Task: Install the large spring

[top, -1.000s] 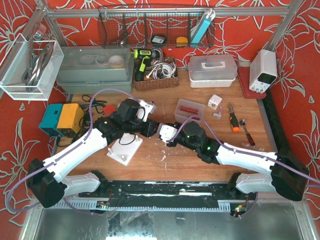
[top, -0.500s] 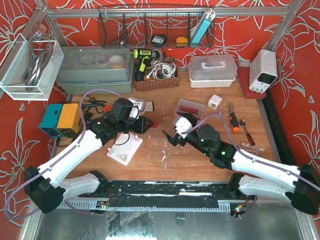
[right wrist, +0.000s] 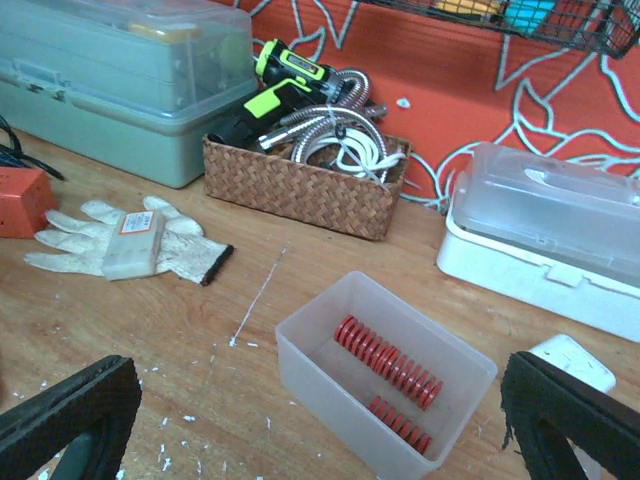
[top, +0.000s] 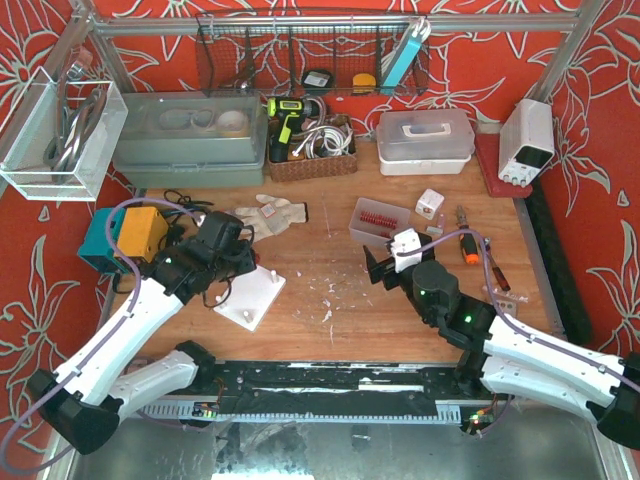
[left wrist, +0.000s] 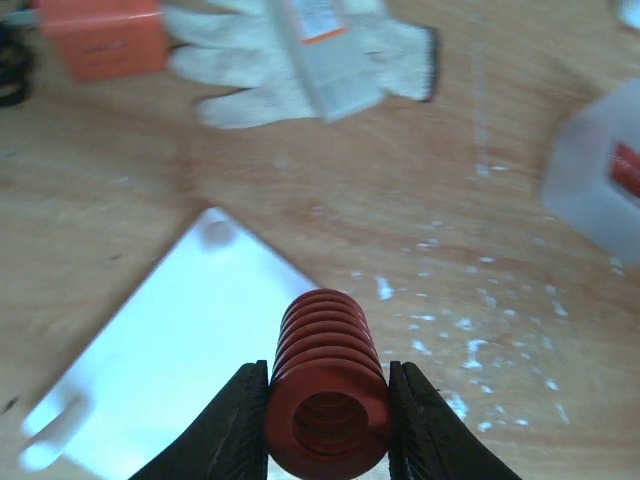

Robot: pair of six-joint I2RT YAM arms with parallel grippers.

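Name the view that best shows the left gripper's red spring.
Left wrist: the spring fills the foreground, clamped in the left gripper. Top external nearly hides it under that arm; right wrist shows only other springs in a bin.

Split apart within 1 second.
The left gripper [left wrist: 328, 420] has drawn back left with the spring [left wrist: 325, 345], now over the plate [top: 250, 298]. The right gripper [right wrist: 320, 425] has sprung wide and retreated toward the bin [top: 380, 220]; the left arm has uncovered the glove [top: 268, 213].
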